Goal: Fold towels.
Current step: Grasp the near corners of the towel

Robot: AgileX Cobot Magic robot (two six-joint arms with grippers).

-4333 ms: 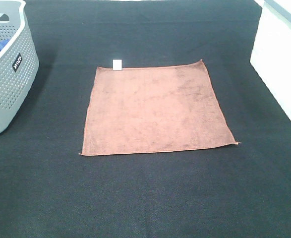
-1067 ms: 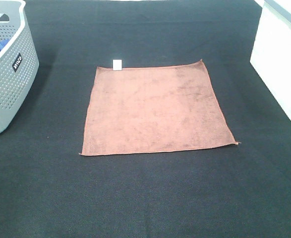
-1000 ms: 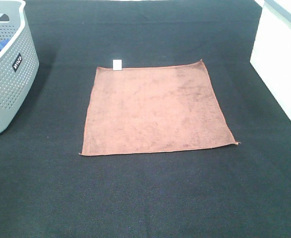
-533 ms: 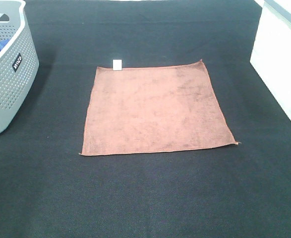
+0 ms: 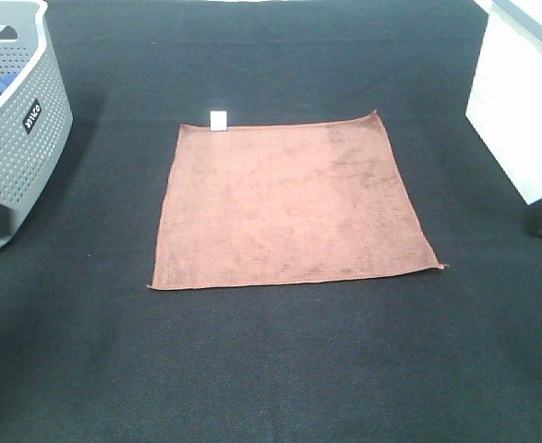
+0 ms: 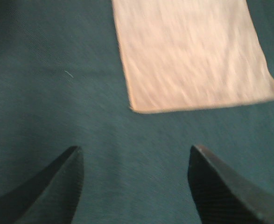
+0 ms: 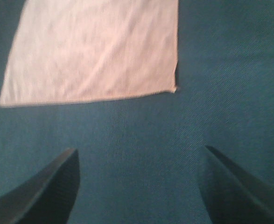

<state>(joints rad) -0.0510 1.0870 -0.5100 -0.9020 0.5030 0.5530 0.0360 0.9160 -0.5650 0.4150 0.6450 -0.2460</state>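
Left wrist view puts the towel (image 6: 193, 51), flat and unfolded on the dark table (image 5: 271, 369), straight ahead of my left gripper (image 6: 134, 148), jaws spread wide and empty, near-left corner closest, while my right gripper (image 7: 139, 150), equally agape, faces the near-right corner.

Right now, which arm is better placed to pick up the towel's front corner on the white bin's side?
Right. That towel corner lies ahead of the right gripper's open fingers; the left gripper faces the opposite front corner.
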